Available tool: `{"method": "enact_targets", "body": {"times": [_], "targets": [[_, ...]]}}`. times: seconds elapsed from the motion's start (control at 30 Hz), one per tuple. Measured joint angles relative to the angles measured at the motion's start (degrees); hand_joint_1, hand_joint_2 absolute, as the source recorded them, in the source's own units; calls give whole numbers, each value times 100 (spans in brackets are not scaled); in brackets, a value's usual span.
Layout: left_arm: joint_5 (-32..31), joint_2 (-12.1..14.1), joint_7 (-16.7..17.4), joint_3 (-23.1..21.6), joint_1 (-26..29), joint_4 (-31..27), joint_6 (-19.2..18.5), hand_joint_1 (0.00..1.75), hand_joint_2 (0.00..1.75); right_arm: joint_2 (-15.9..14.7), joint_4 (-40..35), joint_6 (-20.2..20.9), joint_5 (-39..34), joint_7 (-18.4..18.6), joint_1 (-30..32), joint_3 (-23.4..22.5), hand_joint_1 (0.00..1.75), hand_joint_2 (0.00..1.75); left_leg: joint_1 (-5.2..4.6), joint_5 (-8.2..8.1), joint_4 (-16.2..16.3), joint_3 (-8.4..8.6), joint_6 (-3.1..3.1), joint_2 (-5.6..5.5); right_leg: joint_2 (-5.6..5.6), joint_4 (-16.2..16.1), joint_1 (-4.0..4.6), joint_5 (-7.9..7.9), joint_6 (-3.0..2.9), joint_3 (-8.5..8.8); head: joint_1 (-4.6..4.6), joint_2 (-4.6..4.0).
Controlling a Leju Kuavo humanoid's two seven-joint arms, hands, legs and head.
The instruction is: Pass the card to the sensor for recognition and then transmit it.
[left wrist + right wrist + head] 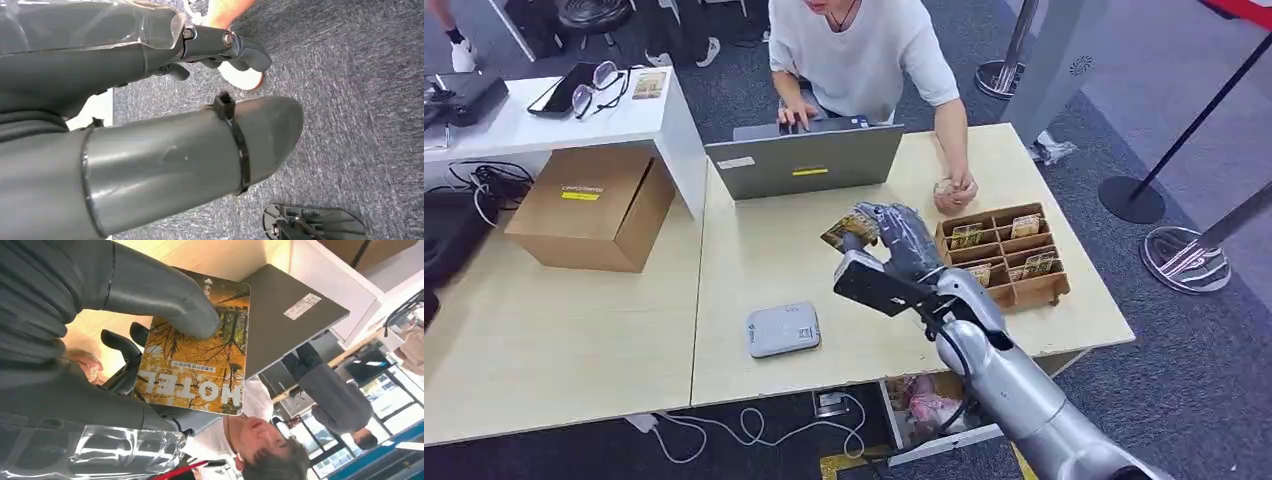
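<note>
R hand (894, 235) is pinching card (849, 230) w/ thumb, hovering above table just beside laptop (809, 160). Sensor (783, 329) is lying nearer the robot & leftward of card; L hand (220, 47) is hanging empty, fingers open.

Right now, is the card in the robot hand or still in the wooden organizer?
In hand. The right robot hand pinches the card under its thumb, raised above the table beside the wooden organizer.

Hotel-style reception desk: laptop (809, 160), card organizer (1004, 255), stanchions (1132, 195), carpet (1184, 130).
</note>
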Motion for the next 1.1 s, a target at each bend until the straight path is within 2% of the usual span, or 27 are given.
{"method": "enact_targets", "body": {"times": [0.1, 0.33, 0.7, 0.87, 1.1], "targets": [[-22, 2, 24, 0, -1, 0, -40, 0, 0, -9, -31, 371, -334, 233, 20, -37, 175, 175, 0, 0, 0, 0, 0, 0, 0, 0, 0, 0, 0, 0, 0, 0], [-92, 26, 55, -33, 0, 0, -151, 0, 0, -42, 2, 947, -1013, 807, 43, -57, 175, 175, 0, 0, 0, 0, 0, 0, 0, 0, 0, 0, 0, 0, 0, 0], [-113, 35, 63, -63, 0, 0, -162, 0, 0, -44, 54, 1061, -1177, 894, 73, -100, 175, 175, 0, 0, 0, 0, 0, 0, 0, 0, 0, 0, 0, 0, 0, 0], [-146, 37, 81, -72, -3, 0, -166, 0, 0, -42, 216, 1330, -1583, 932, 32, -120, 175, 175, 0, 0, 0, -5, 0, 0, -1, 0, 0, 0, 0, 1, 0, 0], [-151, 39, 81, -74, -3, 0, -166, 0, 0, -35, 253, 1343, -1597, 925, 9, -114, 175, 175, 1, 0, 0, -6, 0, -1, -1, 0, 0, 0, 0, 1, 2, 0]]}}
